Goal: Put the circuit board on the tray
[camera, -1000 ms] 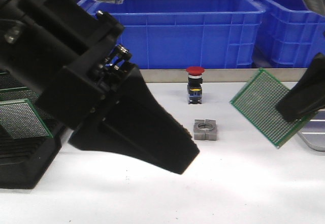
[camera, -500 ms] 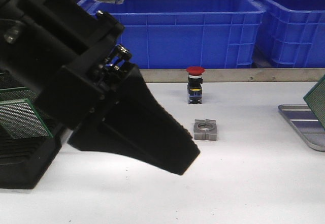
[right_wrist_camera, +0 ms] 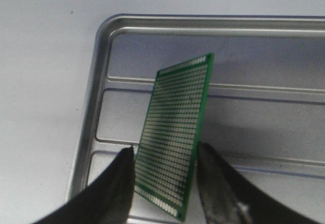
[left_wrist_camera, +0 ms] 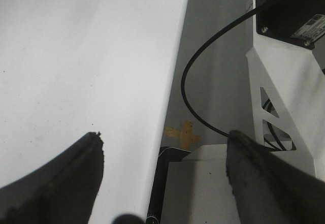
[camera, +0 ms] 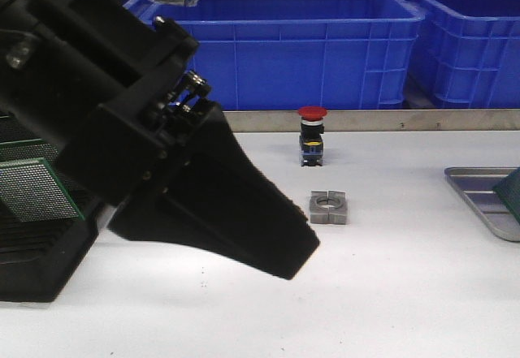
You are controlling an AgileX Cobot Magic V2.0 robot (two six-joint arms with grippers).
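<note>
The green circuit board [right_wrist_camera: 177, 132] stands tilted on edge between my right gripper's [right_wrist_camera: 165, 150] fingers, over the ribbed bottom of the silver tray [right_wrist_camera: 89, 132]. The fingers are parted; the board leans against one and stands just clear of the other. In the front view only a corner of the board [camera: 513, 194] shows at the far right edge, over the tray [camera: 479, 181]; the right gripper is out of that view. My left gripper [left_wrist_camera: 162, 137] is open and empty over the table's edge, and looms large in the front view [camera: 284, 252].
A black slotted rack [camera: 32, 252] with another green board [camera: 36, 189] stands at the left. A red push button [camera: 311, 137] and a grey metal block [camera: 328, 208] sit mid-table. Blue bins [camera: 309, 41] line the back.
The board and right gripper moved right and down, from mid-air beside the tray to low over it at the view's edge. The left arm has not moved.
</note>
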